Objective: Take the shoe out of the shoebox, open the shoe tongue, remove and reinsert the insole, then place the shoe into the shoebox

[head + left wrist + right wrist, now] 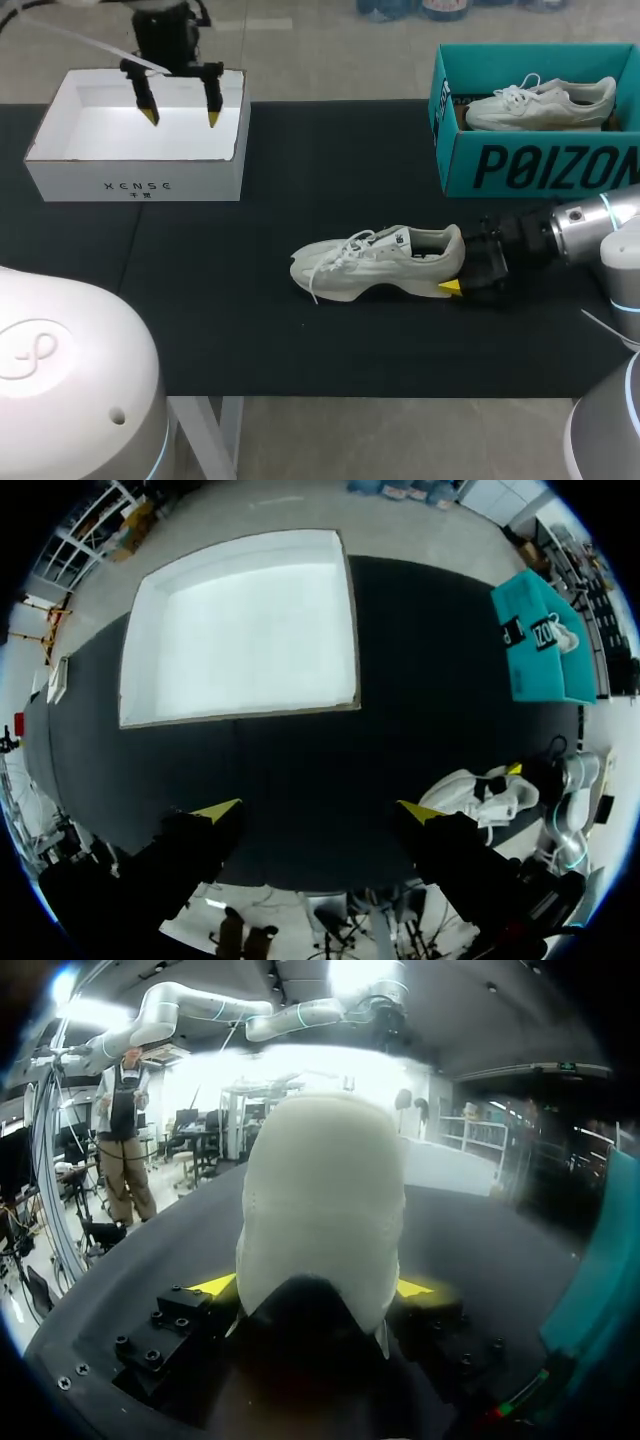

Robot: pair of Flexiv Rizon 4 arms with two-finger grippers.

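Observation:
A white sneaker (375, 262) lies on its sole on the black table (300, 340), toe to the left. My right gripper (457, 272) is at its heel; one yellow tip shows at the front of the heel, the other is hidden behind it. In the right wrist view the heel (320, 1220) fills the gap of the right gripper (315, 1287), both yellow fingertips (215, 1285) pressing its sides, so it is shut on the shoe. The teal shoebox (540, 165) stands at the back right with another white shoe (540, 103) inside. My left gripper (180, 115) hangs open over the white box (135, 185).
The white open box (240, 620) at the back left is bare inside, seen under the left gripper (320, 810). The sneaker (485, 795) and teal shoebox (545, 640) lie off to one side in that view. The table's front edge runs close below the sneaker.

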